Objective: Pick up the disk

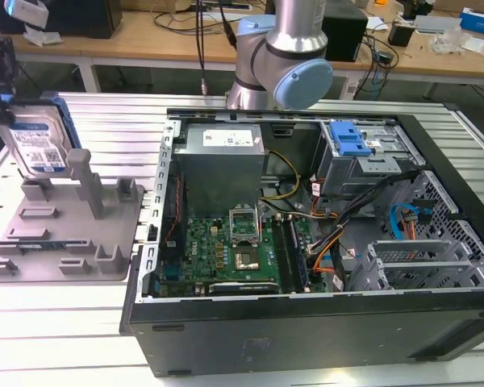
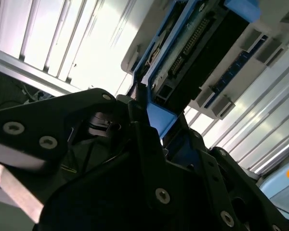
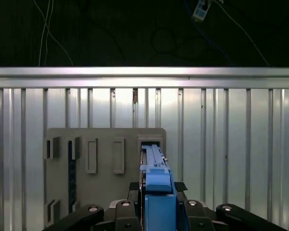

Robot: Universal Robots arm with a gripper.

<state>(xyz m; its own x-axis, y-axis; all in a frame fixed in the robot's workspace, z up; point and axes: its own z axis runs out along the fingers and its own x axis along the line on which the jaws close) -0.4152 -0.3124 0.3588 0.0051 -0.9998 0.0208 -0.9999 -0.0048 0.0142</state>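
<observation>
Disk point(image 1: 37, 141) in tool point(image 3: 156, 202) — above tray point(image 1: 32, 242)

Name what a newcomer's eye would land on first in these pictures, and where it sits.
The open computer case, its green board exposed, dominates the middle of the exterior view. At that view's left, the disk stands upright, clamped in the gripper above the grey holder tray.

Disk point(image 1: 35, 143) above holder tray point(image 1: 64, 234), exterior view's left of computer case point(image 1: 323, 242).

No print on the disk point(image 1: 34, 139) label is legible
</observation>
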